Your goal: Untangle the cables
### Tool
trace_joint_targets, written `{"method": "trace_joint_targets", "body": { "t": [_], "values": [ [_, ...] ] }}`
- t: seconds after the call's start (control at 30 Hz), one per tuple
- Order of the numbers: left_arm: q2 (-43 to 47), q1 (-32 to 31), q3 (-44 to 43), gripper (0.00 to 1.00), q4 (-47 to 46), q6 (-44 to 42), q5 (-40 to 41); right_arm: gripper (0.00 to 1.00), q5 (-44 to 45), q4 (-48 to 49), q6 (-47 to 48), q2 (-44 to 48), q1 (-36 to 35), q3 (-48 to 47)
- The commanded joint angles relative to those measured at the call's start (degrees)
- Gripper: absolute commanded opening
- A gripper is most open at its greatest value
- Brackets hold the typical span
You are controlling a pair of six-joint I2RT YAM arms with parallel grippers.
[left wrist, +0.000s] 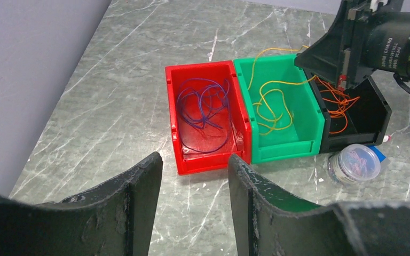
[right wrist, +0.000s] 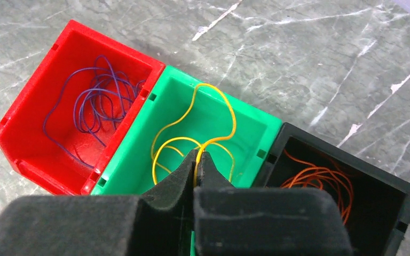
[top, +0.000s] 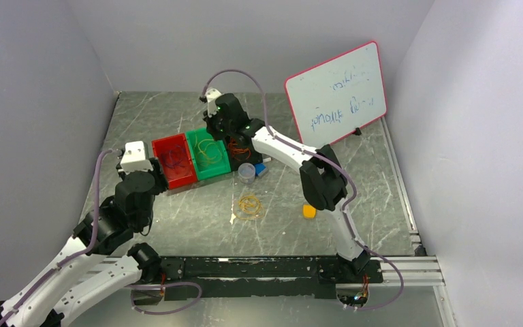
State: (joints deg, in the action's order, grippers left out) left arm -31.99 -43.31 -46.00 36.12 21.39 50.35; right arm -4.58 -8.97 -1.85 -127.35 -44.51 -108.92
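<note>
Three bins stand side by side. The red bin (left wrist: 208, 162) holds a dark purple cable (left wrist: 205, 106). The green bin (left wrist: 285, 149) holds a yellow cable (right wrist: 216, 87). The black bin (left wrist: 376, 114) holds an orange cable (right wrist: 320, 178). My right gripper (right wrist: 198, 154) is over the green bin and shut on a strand of the yellow cable, whose loops hang into the bin. My left gripper (left wrist: 196, 160) is open and empty, raised well above the table at the red bin's left side. Another yellowish cable coil (top: 250, 205) lies loose on the table.
A small clear lidded container (left wrist: 355, 162) sits by the black bin. A yellow block (top: 309, 211) lies right of the loose coil. A pink-edged whiteboard (top: 337, 92) leans at the back right. Grey walls close in the left, back and right.
</note>
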Motion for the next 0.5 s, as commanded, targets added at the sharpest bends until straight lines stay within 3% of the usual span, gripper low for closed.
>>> {"method": "trace_joint_targets", "body": {
  "t": [0.0, 0.47],
  "values": [
    [-0.27, 0.45, 0.55, 0.53, -2.1, -2.23, -1.04, 0.0, -1.7, -1.49, 0.83, -2.31, -0.33, -2.87],
    [-1.28, 1.39, 0.73, 0.53, -2.85, -3.01, -2.17, 0.0, -2.43, -5.23, 0.62, -7.91, -2.57, -6.0]
  ]
}}
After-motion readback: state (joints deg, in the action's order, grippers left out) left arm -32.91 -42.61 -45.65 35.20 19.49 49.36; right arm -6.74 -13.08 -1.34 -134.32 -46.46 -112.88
